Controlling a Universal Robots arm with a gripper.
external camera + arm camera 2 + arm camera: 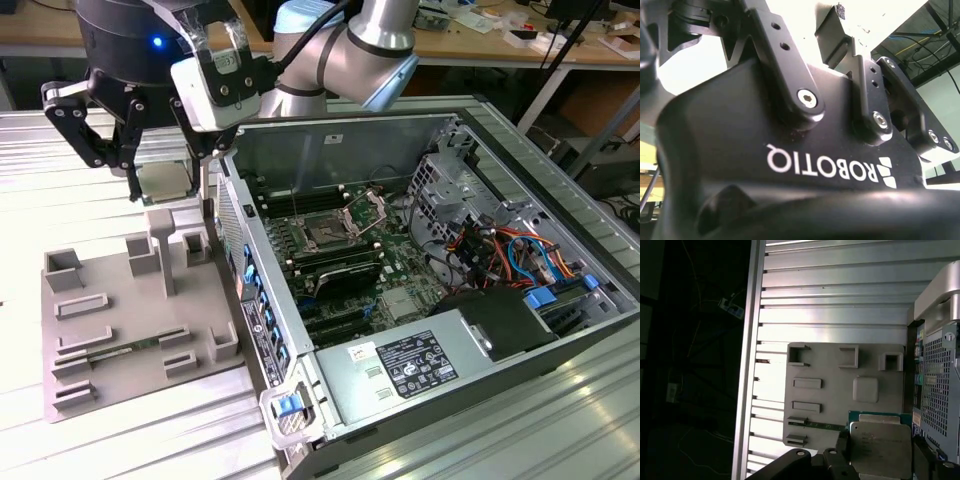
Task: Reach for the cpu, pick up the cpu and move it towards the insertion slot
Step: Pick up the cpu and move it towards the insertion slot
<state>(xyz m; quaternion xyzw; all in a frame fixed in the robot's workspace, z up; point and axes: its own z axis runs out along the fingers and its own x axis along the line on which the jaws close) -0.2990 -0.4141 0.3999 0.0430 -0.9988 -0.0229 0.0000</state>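
Above the grey tray's (110, 295) corner nearest the computer case (335, 140), I hold the cpu (166, 182) clear of the tray, my fingers (127, 150) closed on two opposite edges of it. My fingers cover its sides in the exterior view, so I cannot make out exactly where my pads meet it.

In the first wrist view the cpu (880, 452) shows its silvery top and a green rim. My black fingers (840, 467) hide its sides, and the picture's edge cuts off its near part. The marks on its top are too faint to read.

The tray lies near one edge of the ribbed surface (40, 200), with a green memory stick (120, 352) in one of its slots.

The insertion slot (325, 237) sits inside the case with its metal frame raised. Its pins are too small to tell.

In the second wrist view, white lettering runs upside down across my body. A white label (415, 362) lies on the power supply, its print too small to read.
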